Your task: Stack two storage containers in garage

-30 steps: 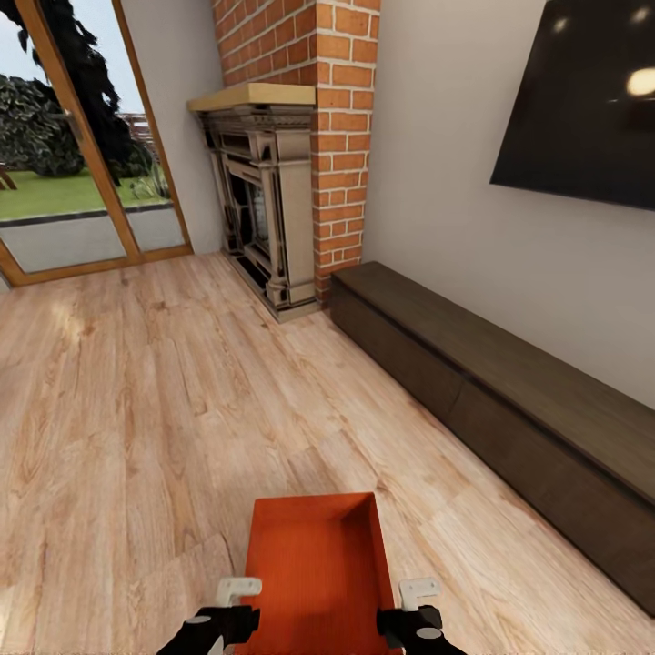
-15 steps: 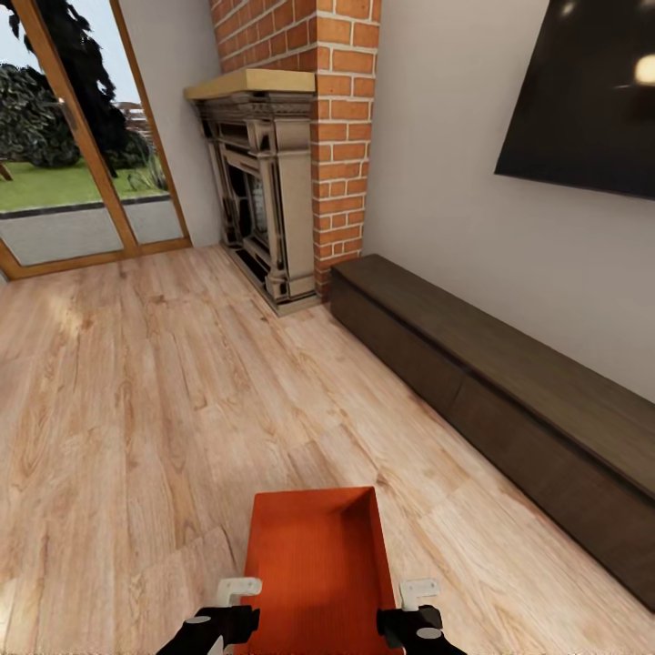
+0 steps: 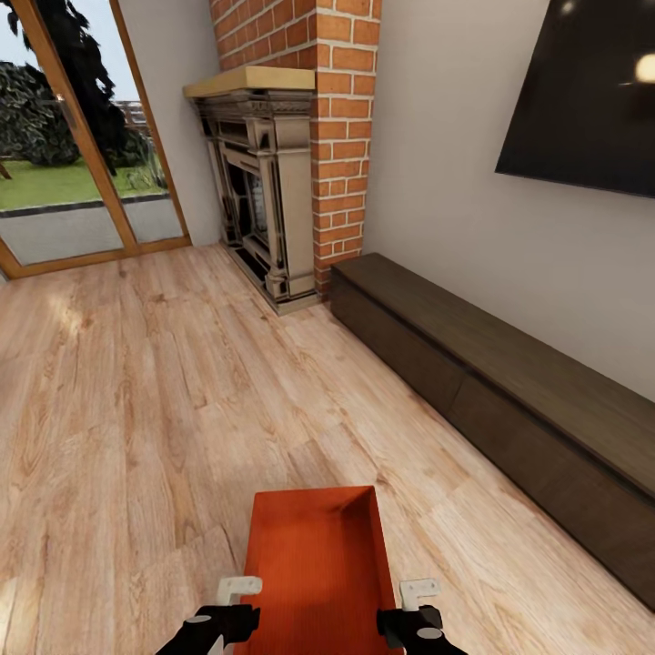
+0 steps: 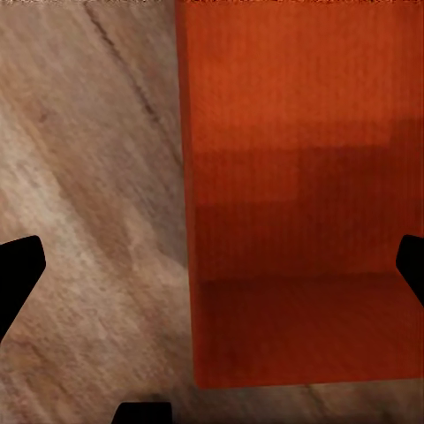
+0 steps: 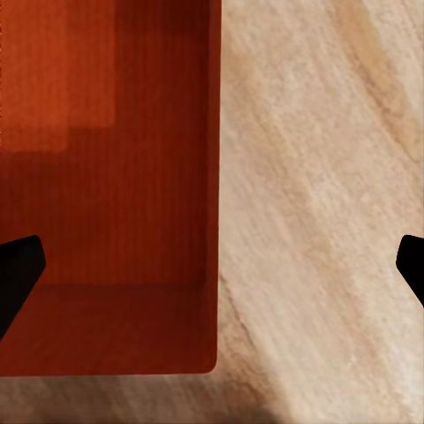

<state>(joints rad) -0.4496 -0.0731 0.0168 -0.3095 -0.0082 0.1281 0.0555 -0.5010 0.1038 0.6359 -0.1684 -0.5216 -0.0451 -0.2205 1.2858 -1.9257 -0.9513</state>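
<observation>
Head view: an orange-red storage container (image 3: 317, 564) is sitting low in front of the robot over the wood plank floor (image 3: 136, 409) of the living room, with the left gripper (image 3: 227, 611) and right gripper (image 3: 414, 614) at its two long walls. Whether they are clamping is not clear. If the grip is only light side pressure, the thin walls could be slipping out during driving. Against a second ago, the fireplace (image 3: 259, 200) and dark cabinet (image 3: 491, 400) are sitting slightly higher, so the camera is shifting.

Left wrist view: both fingers are spread wide, one on each side of the container's wall.

Right wrist view: the same straddling is showing
</observation>
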